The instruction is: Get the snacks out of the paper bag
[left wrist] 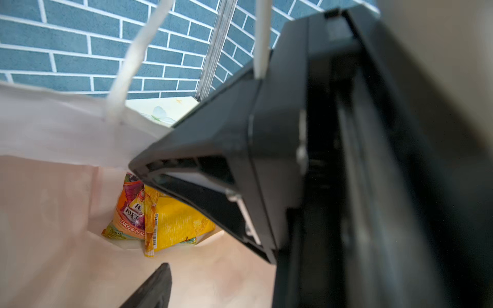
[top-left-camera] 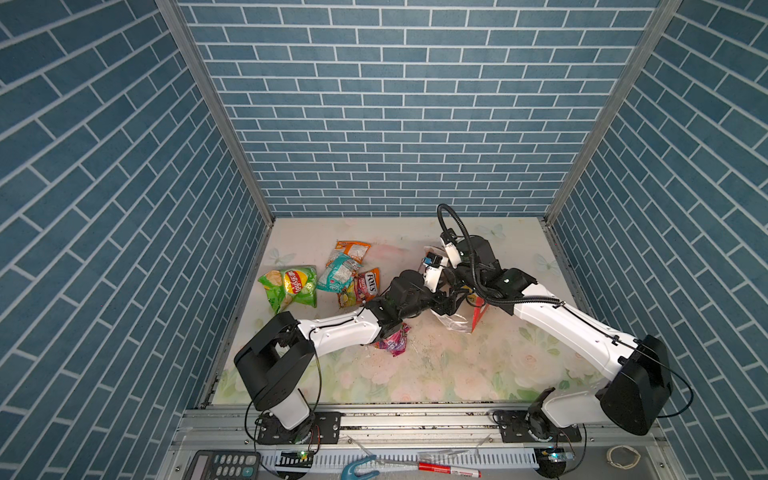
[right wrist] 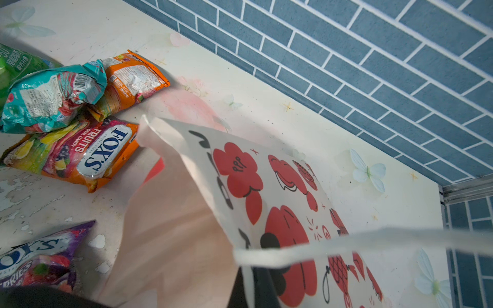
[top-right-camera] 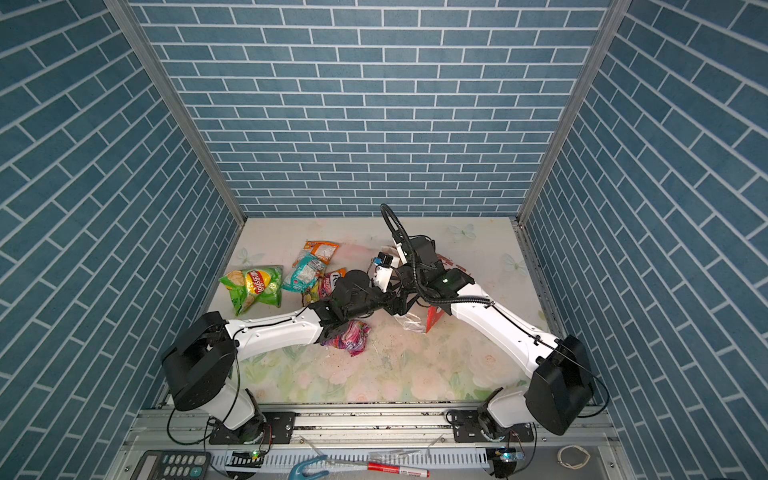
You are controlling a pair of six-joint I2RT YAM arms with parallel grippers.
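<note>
The paper bag point(right wrist: 266, 186), white with red cartoon prints, stands right of the table's middle; in both top views only its red and white edge point(top-left-camera: 476, 318) point(top-right-camera: 434, 318) shows under the arms. My right gripper point(right wrist: 256, 289) is shut on the bag's rim by a white string handle point(right wrist: 346, 245). My left gripper point(left wrist: 221, 272) is open inside the bag's mouth, above a yellow packet point(left wrist: 173, 221) and an orange FOX'S packet point(left wrist: 128, 210) at the bottom. Out on the table lie other snacks: green Lay's bag point(top-left-camera: 289, 286), teal-white packet point(top-left-camera: 338, 272), orange-white packet point(top-left-camera: 352, 249), orange FOX'S bag point(top-left-camera: 365, 286), purple FOX'S bag point(top-left-camera: 392, 340).
Blue brick walls close the table on three sides. The purple bag lies partly under my left forearm point(top-left-camera: 345, 330). In front of the metal rail point(top-left-camera: 415, 419) lie a calculator point(top-left-camera: 224, 463), a blue hook tool point(top-left-camera: 359, 467), a red marker point(top-left-camera: 449, 468) and a rubber band point(top-left-camera: 623, 455).
</note>
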